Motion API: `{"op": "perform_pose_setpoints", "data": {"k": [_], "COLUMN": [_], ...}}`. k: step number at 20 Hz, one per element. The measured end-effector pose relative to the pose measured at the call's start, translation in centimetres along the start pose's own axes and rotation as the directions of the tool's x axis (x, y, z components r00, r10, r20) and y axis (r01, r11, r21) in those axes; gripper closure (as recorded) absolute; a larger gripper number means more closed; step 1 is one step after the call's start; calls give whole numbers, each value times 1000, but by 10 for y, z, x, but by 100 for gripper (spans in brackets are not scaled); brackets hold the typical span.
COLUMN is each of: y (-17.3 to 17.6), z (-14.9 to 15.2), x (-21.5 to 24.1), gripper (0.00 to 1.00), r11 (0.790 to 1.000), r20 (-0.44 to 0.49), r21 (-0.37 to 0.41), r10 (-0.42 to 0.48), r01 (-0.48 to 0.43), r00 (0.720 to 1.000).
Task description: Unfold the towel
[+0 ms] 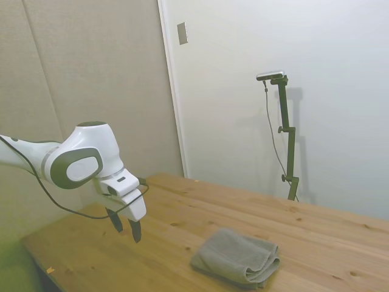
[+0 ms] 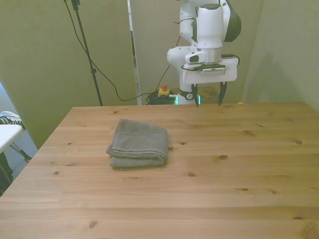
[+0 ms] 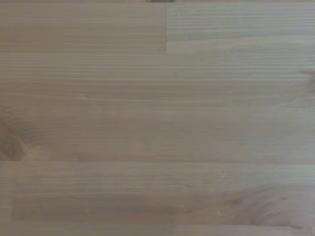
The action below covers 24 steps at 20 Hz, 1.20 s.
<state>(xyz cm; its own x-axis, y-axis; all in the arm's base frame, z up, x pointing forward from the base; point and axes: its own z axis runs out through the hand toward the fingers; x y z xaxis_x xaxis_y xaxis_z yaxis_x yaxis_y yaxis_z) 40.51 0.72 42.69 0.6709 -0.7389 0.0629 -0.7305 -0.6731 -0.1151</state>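
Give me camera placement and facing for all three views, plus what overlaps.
Side view: off one side of the table, looking across it; arm enters from the picture's left, open gripper above the table, towel lying apart from it.
Front view: across the table, facing the robot; arm upright at top middle, gripper, folded towel toward the front view's left.
Wrist view: on the wrist, looking down at bare wood; no robot parts show.
Shared: side and front views both show towel, gripper, table.

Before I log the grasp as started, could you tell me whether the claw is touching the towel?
Apart. The side view shows the open claw hanging above bare table, well clear of the folded towel.
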Motion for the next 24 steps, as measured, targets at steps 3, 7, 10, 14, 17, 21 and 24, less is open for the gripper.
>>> {"op": "perform_pose_setpoints", "data": {"k": [3, 7, 10, 14, 17, 21, 24], "y": [3, 38, 74, 117, 159, 222, 247], "z": [-2, -10, -19, -36, -39, -32, -16], "x": [6, 56, 110, 174, 213, 265, 293], "gripper": [0, 0, 0, 0, 0, 0, 0], "r11": [1000, 996, 989, 976, 963, 939, 930], "r20": [-2, -23, -52, -78, -55, -13, 26], "r21": [6, 7, 6, 19, 36, 84, 128], "r10": [6, 87, 149, 219, 268, 335, 343], "r01": [-6, -86, -148, -218, -266, -333, -344], "r00": [1000, 996, 988, 973, 962, 942, 939]}}
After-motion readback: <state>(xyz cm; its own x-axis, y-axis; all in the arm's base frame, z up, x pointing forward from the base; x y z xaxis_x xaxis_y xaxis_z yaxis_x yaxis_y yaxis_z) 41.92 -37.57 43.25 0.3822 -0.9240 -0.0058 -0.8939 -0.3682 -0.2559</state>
